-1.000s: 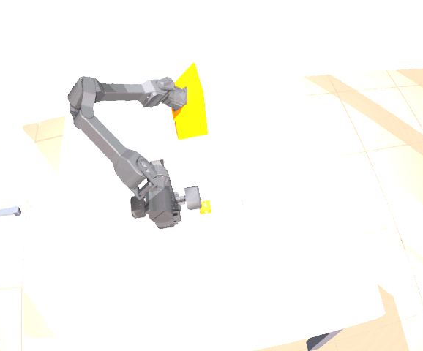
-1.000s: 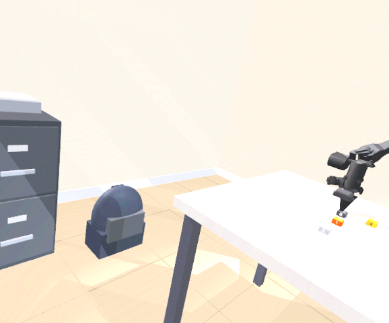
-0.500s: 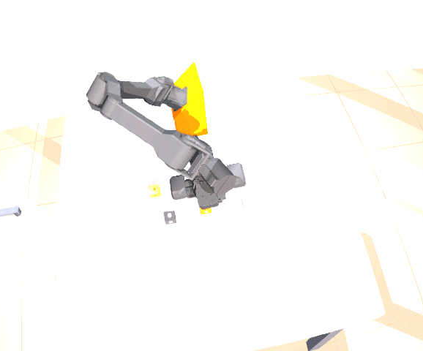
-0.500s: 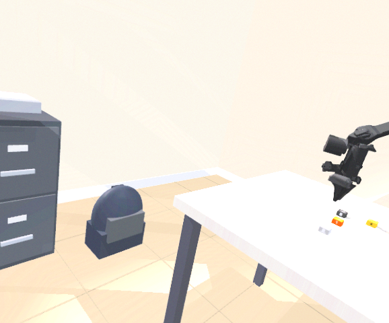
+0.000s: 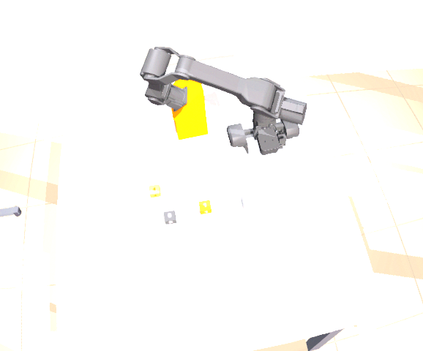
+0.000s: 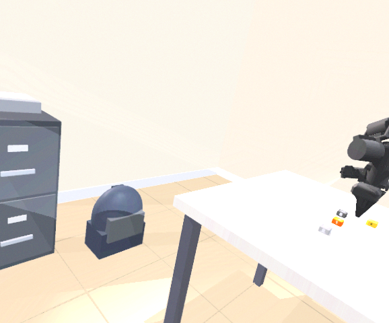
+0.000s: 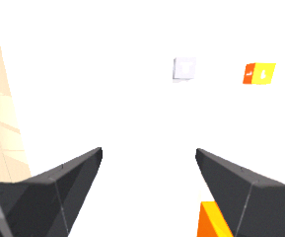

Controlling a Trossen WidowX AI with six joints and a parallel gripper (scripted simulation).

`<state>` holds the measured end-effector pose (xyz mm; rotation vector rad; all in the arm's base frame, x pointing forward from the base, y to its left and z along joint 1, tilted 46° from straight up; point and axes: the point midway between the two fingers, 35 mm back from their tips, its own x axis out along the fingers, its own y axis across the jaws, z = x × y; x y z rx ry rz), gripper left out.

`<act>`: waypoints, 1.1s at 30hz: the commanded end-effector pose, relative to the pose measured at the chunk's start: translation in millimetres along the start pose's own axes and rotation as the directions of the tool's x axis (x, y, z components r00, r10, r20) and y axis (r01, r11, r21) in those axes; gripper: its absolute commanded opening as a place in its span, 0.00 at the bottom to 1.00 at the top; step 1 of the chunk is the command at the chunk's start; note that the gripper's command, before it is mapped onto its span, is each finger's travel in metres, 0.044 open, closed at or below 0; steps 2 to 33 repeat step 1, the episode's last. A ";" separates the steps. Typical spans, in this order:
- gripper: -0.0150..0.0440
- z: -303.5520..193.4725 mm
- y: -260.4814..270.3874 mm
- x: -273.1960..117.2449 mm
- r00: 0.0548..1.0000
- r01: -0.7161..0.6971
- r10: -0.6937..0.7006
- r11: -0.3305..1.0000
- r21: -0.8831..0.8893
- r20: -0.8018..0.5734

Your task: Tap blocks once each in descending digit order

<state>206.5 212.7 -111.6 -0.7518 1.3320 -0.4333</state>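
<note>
Gripper (image 7: 149, 158): jaws spread wide, released, nothing between them, only white table (image 7: 132, 74). Ahead of the jaws: white block (image 7: 184, 68); further right, orange-yellow block (image 7: 259, 73). An orange-yellow edge (image 7: 212, 220) beside the right jaw, unidentifiable. Exterior view alone shows filing cabinet (image 6: 15, 180), domed bin (image 6: 116, 221)

I see a grey block (image 5: 170, 217), two yellow blocks (image 5: 205, 207) with orange sides, and a white block (image 7: 184, 68). The table (image 6: 257, 208) is plain white, my fingers dark grey.
</note>
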 end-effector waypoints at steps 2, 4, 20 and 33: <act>0.93 1.6 -0.3 1.8 1.000 0.001 -0.001 1.000 0.018 -0.012; 0.93 1.6 -0.3 1.8 1.000 0.001 -0.001 1.000 0.018 -0.012; 0.93 1.6 -0.3 1.8 1.000 0.001 -0.001 1.000 0.018 -0.012; 0.93 1.6 -0.3 1.8 1.000 0.001 -0.001 1.000 0.018 -0.012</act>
